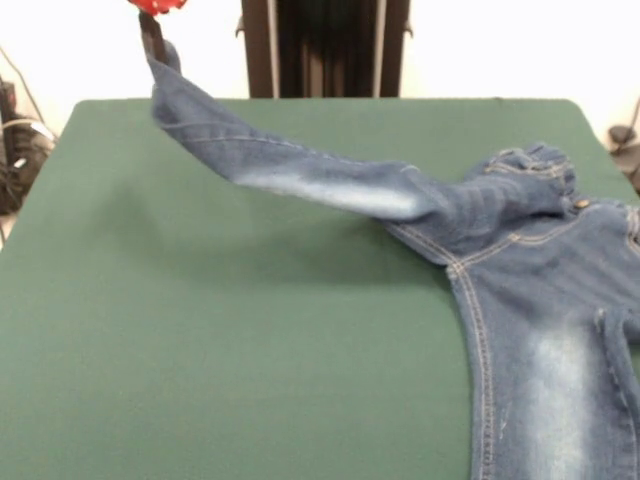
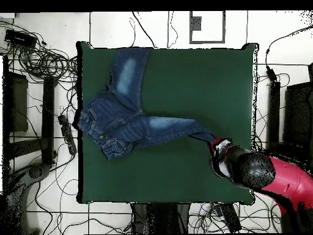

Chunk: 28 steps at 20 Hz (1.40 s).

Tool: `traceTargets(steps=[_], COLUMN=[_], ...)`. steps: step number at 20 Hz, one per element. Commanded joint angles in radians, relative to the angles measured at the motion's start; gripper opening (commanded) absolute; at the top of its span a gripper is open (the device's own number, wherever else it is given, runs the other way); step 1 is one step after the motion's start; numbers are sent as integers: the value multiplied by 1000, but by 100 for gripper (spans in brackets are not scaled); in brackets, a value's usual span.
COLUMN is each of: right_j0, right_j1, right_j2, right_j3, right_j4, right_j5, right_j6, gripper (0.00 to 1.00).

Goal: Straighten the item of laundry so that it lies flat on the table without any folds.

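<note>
The hand (image 1: 150, 40) holds one jeans (image 1: 520, 260) leg's hem lifted above the green table (image 1: 200, 350).

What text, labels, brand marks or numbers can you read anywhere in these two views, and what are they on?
No readable text in either view.
jeans: no legible tag or brand patch; the waistband buttons are too small to show any marking.
gripper: no label visible; red part above it carries no readable mark.
table: plain green cloth, no print.
robot arm: red shell, no lettering discernible from overhead.

Faded denim jeans (image 1: 520, 330), matt felt table (image 1: 220, 330)
</note>
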Motion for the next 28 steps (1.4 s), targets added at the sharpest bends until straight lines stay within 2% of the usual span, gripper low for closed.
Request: traceTargets(steps=[1,7,12,16,20,28], right_j0=[-38,-39,-20,2,31,79], right_j1=[-13,8,142,240,313,382], right_j2=[205,280,324,341,354,370], right_j3=[-29,-173,-318,-417,-514,-688], right_j4=[-50,-128,-186,-225,-238,-232], right_j5=[140,220,257,225,248,372], right_j6=[-394,-503,-567,-602,-645,-736], gripper=[0,0,0,0,0,0])
